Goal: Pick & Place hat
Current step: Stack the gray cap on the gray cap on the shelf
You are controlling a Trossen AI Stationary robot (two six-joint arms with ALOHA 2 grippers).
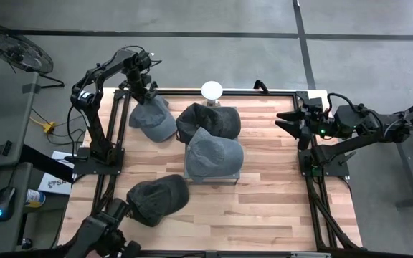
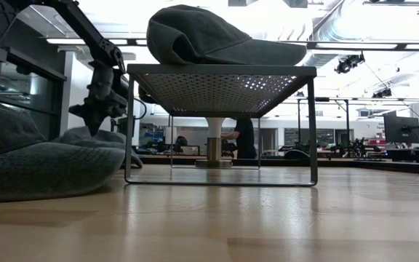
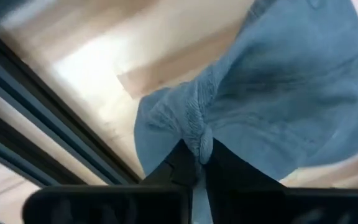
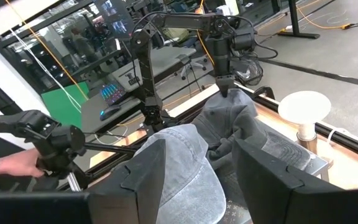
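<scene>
A blue-grey hat [image 1: 153, 119] lies on the wooden table's far left; my left gripper [image 1: 147, 94] stands over its far end, shut on its cloth. The same hat [image 4: 229, 118] shows under that gripper in the right wrist view. A second blue-grey hat [image 1: 214, 153] rests on a perforated metal stand [image 2: 224, 81] at mid-table. A dark hat [image 1: 208, 120] lies on the far part of the stand, and another dark hat [image 1: 156, 199] lies at the near left. My right gripper [image 1: 287, 120] hangs open above the table's right edge, touching nothing. My left gripper pinches a puckered fold of cloth [image 3: 197, 140] at the far end of the hat's crown between its two fingers [image 3: 180, 163]. The fingers come from above, pointing steeply down. The rest of the hat [image 3: 278, 93] still lies on the table.
A white mushroom-shaped lamp [image 1: 211, 89] stands at the far edge behind the dark hat. Black frame rails [image 1: 113, 136] run along the table's left and right sides. Bare wood [image 1: 264, 208] lies at the near right. A person's hand [image 4: 11, 163] shows beyond the table.
</scene>
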